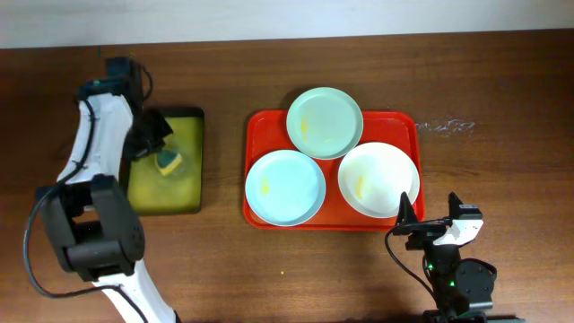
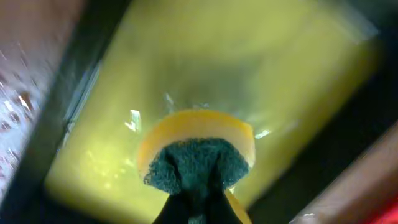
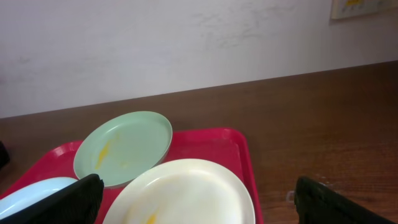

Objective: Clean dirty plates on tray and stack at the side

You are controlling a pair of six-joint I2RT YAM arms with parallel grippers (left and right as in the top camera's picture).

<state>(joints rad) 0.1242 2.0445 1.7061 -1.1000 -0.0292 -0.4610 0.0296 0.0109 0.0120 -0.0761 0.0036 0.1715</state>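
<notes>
Step in hand: fetching the sponge (image 1: 168,162), judging by the left gripper (image 1: 160,151) hanging over the small yellow-green tray (image 1: 184,193).
Left gripper: clamped on the sponge, with the green scouring side pinched between the fingers and the yellow side facing the small tray's glossy floor.
Right gripper (image 3: 198,186): fingers wide apart, holding nothing.
Plates: all three lay on the red tray (image 1: 258,126), well off to the left gripper's right and just ahead of the right gripper. The white plate (image 1: 378,179) was nearest the right gripper, the mint-green plate (image 1: 325,123) beyond it, and the pale blue plate (image 1: 285,187) ahead to its left.
Dirt: each plate showed a yellowish smear.
Doing it well: lift the sponge clear of the small tray's black rim before swinging right. Start on the pale blue plate, the closest to the left gripper, and press flat across the smear. The right gripper would do well to pin that plate's rim so it cannot slide.
Risk: the pinch looked narrow, so hard scrubbing could twist the sponge loose.
Stack: not yet begun on the tabletop (image 1: 502,108).
</notes>
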